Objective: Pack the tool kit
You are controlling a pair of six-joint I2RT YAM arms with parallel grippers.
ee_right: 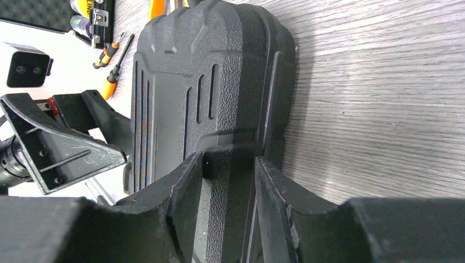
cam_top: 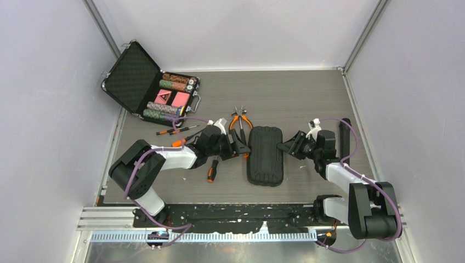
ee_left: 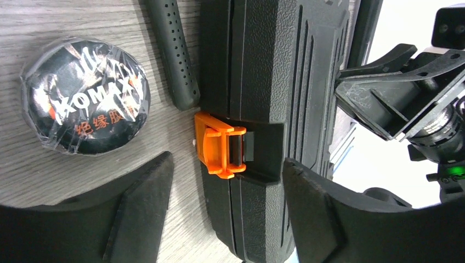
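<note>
- Jaws of the left gripper [ee_left: 226, 159] are standing wide apart, straddling the orange latch [ee_left: 219, 143] at 9 o'clock of the tool kit [cam_top: 265, 155] and gripping nothing.
- Jaws of the right gripper [ee_right: 229, 161] are pinching the kit's rim at 3 o'clock.
- Tool kit is lying shut and flat near the middle of the table [cam_top: 307, 98]. Its hard ribbed shell is likely handling stiff, fairly light and slick. The rim and the latch recess are probably offering the surest hold.
- Pliers [cam_top: 240, 121] at 11 o'clock and screwdriver [cam_top: 212, 170] at 8 o'clock are lying outside, not yet packed.
</note>
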